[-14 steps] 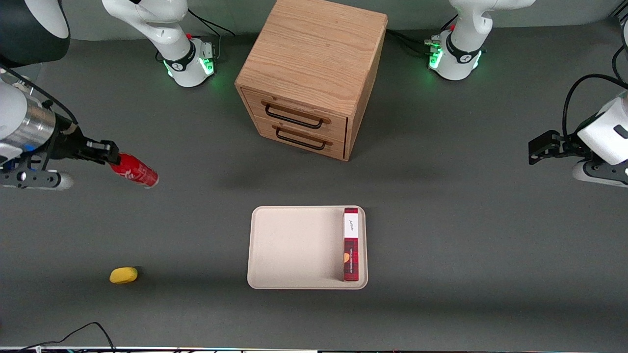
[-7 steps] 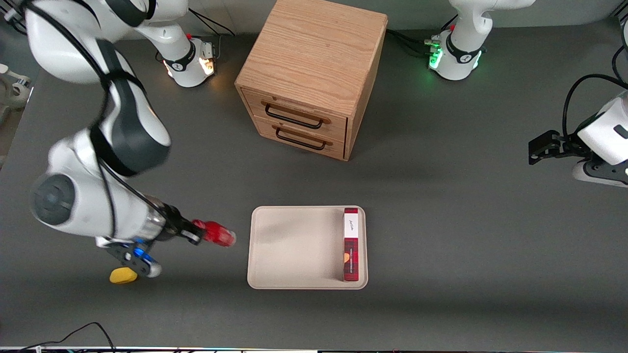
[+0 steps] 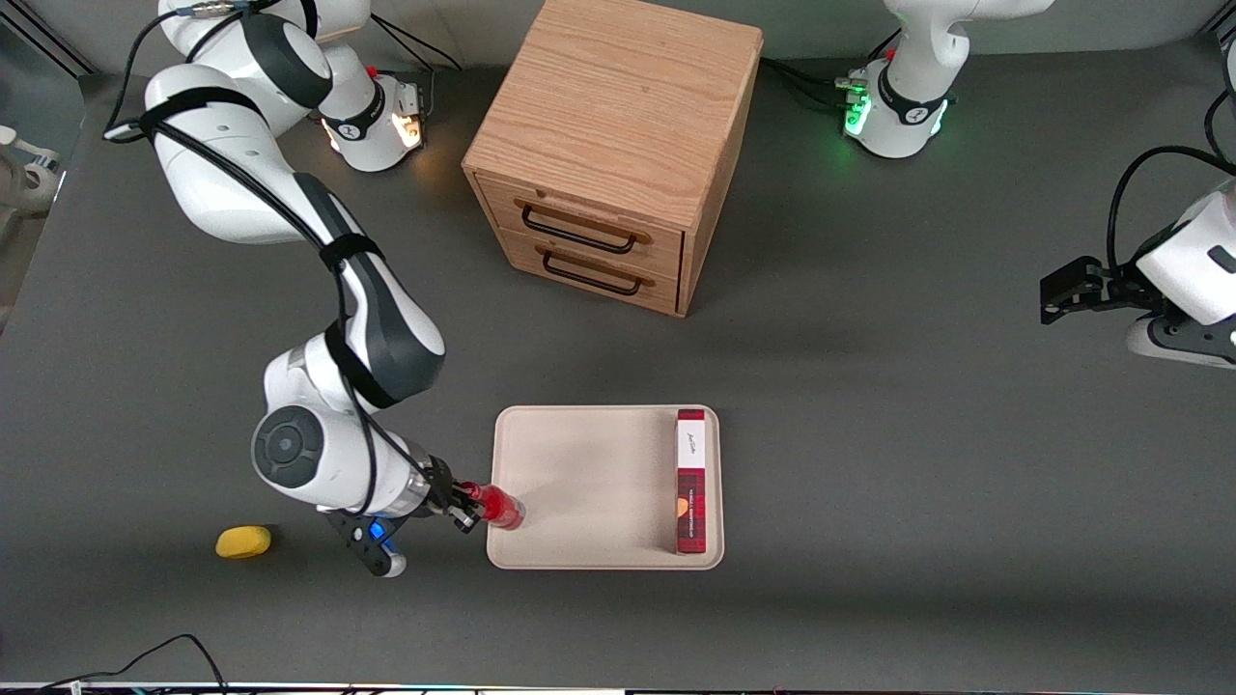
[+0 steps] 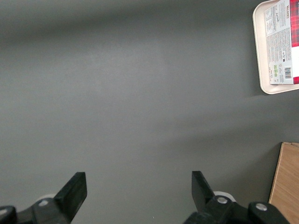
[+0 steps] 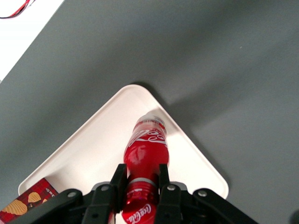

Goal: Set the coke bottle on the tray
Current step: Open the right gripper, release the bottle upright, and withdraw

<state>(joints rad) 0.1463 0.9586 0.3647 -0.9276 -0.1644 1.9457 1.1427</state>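
My right gripper (image 3: pixel 465 506) is shut on the middle of the coke bottle (image 3: pixel 501 507), a small glossy red bottle with a red cap. It holds the bottle tilted, base out, over the tray's (image 3: pixel 579 483) corner nearest the front camera at the working arm's end. In the right wrist view the gripper (image 5: pixel 140 179) clamps the bottle (image 5: pixel 145 151) around its narrow middle, with the beige tray (image 5: pixel 93 149) under it. I cannot tell whether the bottle touches the tray.
A long red plaid box (image 3: pixel 691 481) lies in the tray along its edge toward the parked arm; it also shows in the right wrist view (image 5: pixel 28 203). A small yellow oval object (image 3: pixel 242 542) lies toward the working arm's end. The wooden two-drawer cabinet (image 3: pixel 618 145) stands farther from the camera.
My right arm has carried the bottle from the table's working-arm end toward the tray and nearer the camera. The bottle now hangs over the tray's corner.
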